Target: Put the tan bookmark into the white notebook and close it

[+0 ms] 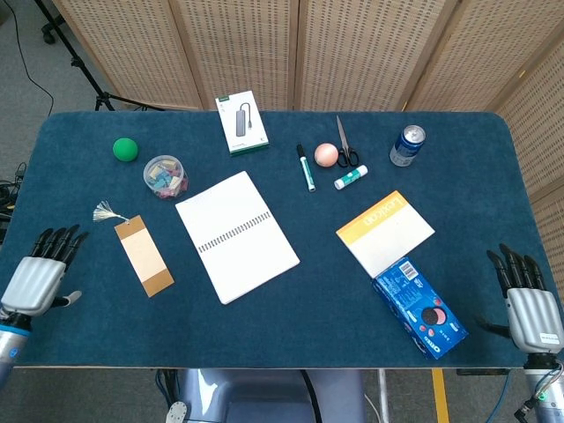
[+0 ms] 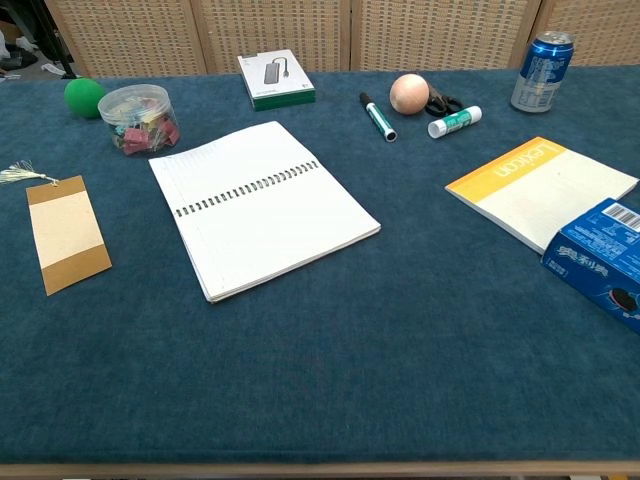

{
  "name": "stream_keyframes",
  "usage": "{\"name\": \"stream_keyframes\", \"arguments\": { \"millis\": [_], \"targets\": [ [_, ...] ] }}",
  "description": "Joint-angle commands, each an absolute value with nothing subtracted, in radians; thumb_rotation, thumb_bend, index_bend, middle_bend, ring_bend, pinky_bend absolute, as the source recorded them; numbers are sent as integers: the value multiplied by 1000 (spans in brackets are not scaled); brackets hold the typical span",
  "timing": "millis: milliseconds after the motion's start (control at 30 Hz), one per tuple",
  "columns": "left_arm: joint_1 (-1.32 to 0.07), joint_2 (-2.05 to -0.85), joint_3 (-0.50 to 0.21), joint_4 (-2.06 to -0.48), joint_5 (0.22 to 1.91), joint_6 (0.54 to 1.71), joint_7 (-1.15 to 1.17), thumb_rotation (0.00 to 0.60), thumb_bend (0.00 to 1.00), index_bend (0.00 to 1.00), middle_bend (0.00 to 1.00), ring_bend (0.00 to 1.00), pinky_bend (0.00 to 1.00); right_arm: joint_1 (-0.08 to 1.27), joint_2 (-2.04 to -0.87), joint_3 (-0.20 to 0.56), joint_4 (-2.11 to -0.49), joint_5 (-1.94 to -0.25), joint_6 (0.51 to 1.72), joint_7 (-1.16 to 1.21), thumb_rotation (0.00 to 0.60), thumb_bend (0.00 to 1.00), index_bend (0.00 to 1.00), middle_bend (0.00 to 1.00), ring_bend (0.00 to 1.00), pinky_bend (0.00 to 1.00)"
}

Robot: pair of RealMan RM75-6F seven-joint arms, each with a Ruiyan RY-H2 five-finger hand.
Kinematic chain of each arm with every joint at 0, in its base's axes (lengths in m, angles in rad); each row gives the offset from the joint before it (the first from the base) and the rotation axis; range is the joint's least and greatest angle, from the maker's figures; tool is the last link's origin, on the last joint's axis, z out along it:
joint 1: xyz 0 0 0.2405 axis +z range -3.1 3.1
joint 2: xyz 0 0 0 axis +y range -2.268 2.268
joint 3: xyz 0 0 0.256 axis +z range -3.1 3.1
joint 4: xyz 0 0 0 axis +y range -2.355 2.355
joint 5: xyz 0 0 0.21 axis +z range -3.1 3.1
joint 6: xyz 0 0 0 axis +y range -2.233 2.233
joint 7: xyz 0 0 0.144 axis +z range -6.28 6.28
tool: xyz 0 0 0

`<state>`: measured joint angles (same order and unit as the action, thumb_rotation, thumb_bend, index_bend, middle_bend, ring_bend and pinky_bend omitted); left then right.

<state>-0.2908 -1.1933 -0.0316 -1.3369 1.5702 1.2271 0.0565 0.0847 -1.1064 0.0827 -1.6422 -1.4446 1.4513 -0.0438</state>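
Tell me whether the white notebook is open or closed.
Open: the white notebook lies flat, both blank pages spread either side of its spiral binding.

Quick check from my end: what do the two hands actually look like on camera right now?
In the head view, the left hand and right hand nearly match: ribbed silver-grey backs, black fingers, a pale thumb on the left one only. Thin cabling and a small green light show below the right wrist.
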Motion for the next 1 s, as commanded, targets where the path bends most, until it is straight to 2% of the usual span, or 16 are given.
{"name": "stream_keyframes", "arguments": {
  "millis": [33,233,333,400,567,733,1000],
  "targets": [
    [-422,-1201,-5,-1231,1653,1075,60,600,0,0,0,0,0,89,-1106,95,-1640,-1418,1439,-39,600,0,0,0,0,0],
    [-489,-1214,10,-1217,1656,980,93,600,0,1,0,0,0,93,-1102,97,-1642,-1401,1422,-43,600,0,0,0,0,0],
    [-512,-1224,5,-1227,1642,956,83,600,0,50,0,0,0,95,-1102,97,-1644,-1399,1418,-45,600,0,0,0,0,0],
    [-525,-1236,2,-1224,1639,951,84,600,0,109,0,0,0,96,-1103,97,-1644,-1399,1416,-46,600,0,0,0,0,0],
    [-544,-1256,9,-1229,1632,937,80,600,0,122,0,0,0,93,-1101,96,-1648,-1398,1419,-42,600,0,0,0,0,0],
    [-553,-1269,18,-1238,1619,928,105,600,30,205,0,0,0,94,-1099,93,-1649,-1400,1415,-41,600,0,0,0,0,0],
    [-578,-1289,12,-1244,1594,903,132,600,56,215,0,0,0,93,-1097,93,-1652,-1398,1416,-39,600,0,0,0,0,0]
  ]
}}
